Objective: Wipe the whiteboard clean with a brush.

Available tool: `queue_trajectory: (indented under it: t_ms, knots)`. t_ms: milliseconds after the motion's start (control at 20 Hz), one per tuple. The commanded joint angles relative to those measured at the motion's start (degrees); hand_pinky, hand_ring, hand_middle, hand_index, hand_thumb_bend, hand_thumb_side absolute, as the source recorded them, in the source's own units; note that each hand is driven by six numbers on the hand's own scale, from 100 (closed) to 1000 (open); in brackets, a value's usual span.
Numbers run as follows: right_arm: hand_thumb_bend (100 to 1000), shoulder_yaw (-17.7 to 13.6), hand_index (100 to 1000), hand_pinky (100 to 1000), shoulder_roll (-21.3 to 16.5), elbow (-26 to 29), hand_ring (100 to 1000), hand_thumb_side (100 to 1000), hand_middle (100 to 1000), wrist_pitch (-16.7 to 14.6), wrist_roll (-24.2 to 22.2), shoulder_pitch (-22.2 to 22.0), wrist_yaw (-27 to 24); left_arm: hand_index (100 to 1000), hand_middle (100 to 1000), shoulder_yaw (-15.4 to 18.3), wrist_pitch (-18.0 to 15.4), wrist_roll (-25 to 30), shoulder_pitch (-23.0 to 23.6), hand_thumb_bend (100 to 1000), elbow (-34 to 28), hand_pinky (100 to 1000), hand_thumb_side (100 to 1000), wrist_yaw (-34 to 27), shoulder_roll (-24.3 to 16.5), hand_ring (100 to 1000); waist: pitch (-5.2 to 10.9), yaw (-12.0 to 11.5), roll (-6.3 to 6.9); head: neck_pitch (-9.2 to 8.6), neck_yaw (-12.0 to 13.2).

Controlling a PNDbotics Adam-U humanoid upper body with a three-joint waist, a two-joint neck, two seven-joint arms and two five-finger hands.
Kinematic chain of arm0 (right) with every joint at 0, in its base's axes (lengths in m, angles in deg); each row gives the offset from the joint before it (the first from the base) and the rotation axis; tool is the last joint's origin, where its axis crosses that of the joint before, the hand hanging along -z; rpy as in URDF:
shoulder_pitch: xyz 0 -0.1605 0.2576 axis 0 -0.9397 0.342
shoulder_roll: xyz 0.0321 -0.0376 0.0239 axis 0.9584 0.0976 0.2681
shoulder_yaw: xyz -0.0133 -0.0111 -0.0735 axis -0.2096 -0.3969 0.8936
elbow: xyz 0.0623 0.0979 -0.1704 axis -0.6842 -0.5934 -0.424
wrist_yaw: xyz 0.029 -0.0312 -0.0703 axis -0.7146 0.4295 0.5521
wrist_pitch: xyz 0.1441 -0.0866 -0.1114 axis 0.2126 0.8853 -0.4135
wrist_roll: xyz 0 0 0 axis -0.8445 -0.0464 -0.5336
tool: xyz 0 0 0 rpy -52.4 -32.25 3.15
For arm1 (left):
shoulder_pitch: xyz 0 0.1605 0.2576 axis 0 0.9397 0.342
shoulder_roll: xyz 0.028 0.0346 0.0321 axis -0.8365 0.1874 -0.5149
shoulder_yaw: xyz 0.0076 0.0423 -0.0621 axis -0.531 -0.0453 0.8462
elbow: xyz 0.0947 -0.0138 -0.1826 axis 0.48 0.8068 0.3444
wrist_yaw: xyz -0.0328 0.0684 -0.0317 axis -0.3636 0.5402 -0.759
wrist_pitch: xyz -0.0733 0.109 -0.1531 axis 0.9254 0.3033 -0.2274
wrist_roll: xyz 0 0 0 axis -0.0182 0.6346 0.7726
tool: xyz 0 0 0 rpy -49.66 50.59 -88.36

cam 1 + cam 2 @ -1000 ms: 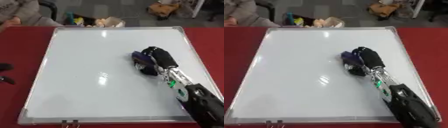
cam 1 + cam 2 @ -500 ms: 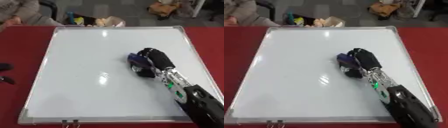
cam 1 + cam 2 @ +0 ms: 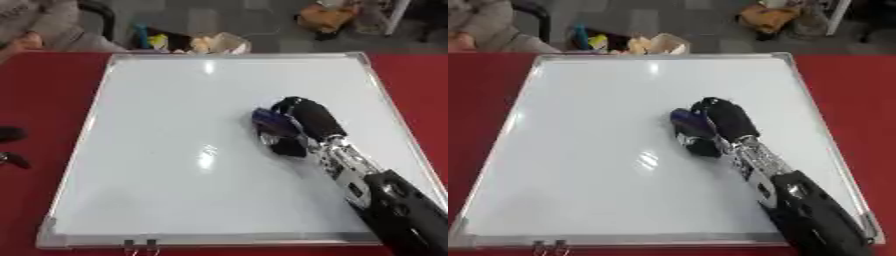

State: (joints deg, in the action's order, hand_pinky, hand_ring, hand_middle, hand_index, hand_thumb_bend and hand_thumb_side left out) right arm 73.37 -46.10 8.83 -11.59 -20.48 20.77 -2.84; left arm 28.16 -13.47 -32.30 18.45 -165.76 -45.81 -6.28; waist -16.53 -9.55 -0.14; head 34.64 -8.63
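A white whiteboard (image 3: 175, 150) with a silver frame lies flat on the red table and fills most of both views. Its surface looks white with only light glare on it. My right hand (image 3: 306, 117) comes in from the lower right and rests on the board a little right of its middle. Its fingers are curled round a dark blue brush (image 3: 269, 121) that is pressed against the board. The brush's underside is hidden by the hand. In the left eye view the tip of my left hand (image 3: 10, 134) shows as a dark shape at the left edge, off the board.
Red table (image 3: 44, 90) surrounds the board on every side but the far one. Two small metal clips (image 3: 140, 243) sit at the board's front edge. Bags and clutter (image 3: 188, 42) lie on the floor beyond the far edge. A person's sleeve (image 3: 52, 25) shows at the top left.
My right hand has slid the brush leftwards across the board, towards its middle. The left hand has not moved.
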Motion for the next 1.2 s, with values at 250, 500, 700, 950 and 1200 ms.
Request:
queue_trajectory:
  t_ms: [250,500,700,950,1200]
  knots:
    - [201,-1.46,780,607,0.32,-4.55,709,794,617,1.47,0.74,0.92,-0.15,606,536,0.38,-0.10,0.19,-0.42,247,-1.01,421,948,-0.13,-0.37,696,0.75,-0.14,0.28,-0.11,0.12]
    - [196,-2.84,782,606,0.61,-7.64,709,791,617,2.52,1.93,1.52,-0.44,606,536,0.38,-0.11,0.22,-0.40,246,-0.99,421,948,-0.14,-0.37,697,0.75,-0.19,0.38,-0.14,0.07]
    - [196,-3.31,782,606,0.76,-9.13,709,791,617,2.66,2.79,1.80,-0.36,606,536,0.38,-0.13,0.22,-0.39,246,-0.97,421,948,-0.16,-0.37,697,0.75,-0.22,0.41,-0.15,0.04]
    - [189,-6.06,787,609,0.59,-13.17,710,783,616,4.94,4.01,2.78,-0.42,606,536,0.35,-0.16,0.29,-0.37,245,-0.94,421,949,-0.11,-0.41,697,0.74,-0.35,0.54,-0.28,-0.07]
    - [182,-8.21,791,609,0.49,-16.77,709,784,614,7.26,6.02,3.80,-0.61,606,535,0.37,-0.19,0.30,-0.35,244,-0.90,421,949,-0.15,-0.47,697,0.70,-0.55,0.56,-0.32,-0.17]
